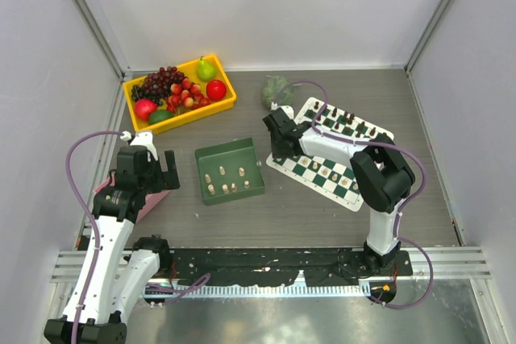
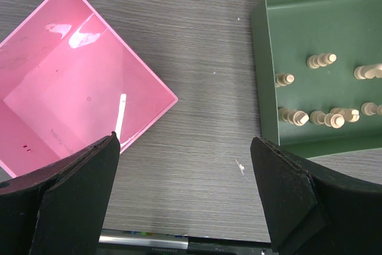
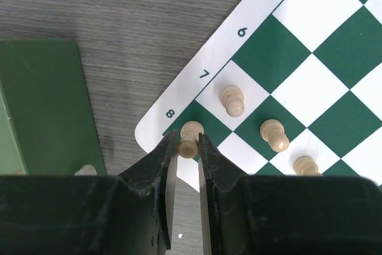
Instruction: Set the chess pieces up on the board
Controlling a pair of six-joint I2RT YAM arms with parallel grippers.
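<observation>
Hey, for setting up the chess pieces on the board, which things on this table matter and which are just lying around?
For the job: cream chess pieces in the green tray; the board; the right hand, shut on one cream piece at the board's corner.
Just lying about: yellow bin of fruit; pink box; dark green lump near the board.

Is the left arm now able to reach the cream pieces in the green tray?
Probably yes: the left gripper hangs open beside the green tray, with nothing between it and the cream pieces.
</observation>
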